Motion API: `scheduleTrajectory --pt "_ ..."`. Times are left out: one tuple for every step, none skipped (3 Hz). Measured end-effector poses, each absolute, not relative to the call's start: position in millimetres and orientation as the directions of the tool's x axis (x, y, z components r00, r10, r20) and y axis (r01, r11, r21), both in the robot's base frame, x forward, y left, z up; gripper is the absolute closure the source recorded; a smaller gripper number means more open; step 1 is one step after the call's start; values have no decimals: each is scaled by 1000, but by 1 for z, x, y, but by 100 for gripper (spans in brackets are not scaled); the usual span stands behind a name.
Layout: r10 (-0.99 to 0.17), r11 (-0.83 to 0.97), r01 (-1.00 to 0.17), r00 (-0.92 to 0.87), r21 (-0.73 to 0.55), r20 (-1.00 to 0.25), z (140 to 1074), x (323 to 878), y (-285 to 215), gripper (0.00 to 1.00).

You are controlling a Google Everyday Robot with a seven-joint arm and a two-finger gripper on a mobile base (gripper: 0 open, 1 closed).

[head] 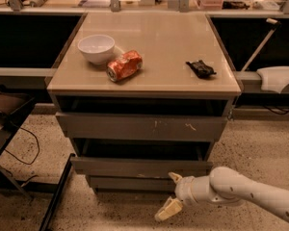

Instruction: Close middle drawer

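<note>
White plastic up close: your gripper (172, 194) sits low at front right, fingers (168, 209) spread apart, gripping nothing. Its upper finger is right by the lower edge of the middle drawer (135, 167); you can't tell if it touches. That drawer stands slightly out, with a dark gap above. Higher up, the scratched drawer front (139, 127) juts out too. On the cabinet top (183, 47) lie a crushed red can (124, 65), a white bowl (96, 48) behind-left and a small black object (200, 69) to the right.

Warm light from twelve o'clock is sheening the cabinet top (164, 37). Shadow is pooling beneath it, and the pale gripper (169, 194) at six o'clock is catching light.
</note>
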State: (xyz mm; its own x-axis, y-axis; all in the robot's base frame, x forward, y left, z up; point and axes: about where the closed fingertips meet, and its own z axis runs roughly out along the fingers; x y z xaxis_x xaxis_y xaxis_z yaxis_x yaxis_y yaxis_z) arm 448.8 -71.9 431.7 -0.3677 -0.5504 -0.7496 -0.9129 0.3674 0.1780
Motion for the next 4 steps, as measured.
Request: scheduleTrajectory --pt "-549 338 -931 -316 140 -773 447 496 -36 0" --pt "-548 333 -934 -302 128 -780 451 511 -26 0" --pt "-545 318 -942 -270 102 -794 459 537 1 0" --pt "-545 318 -942 -270 102 -794 459 537 1 0"
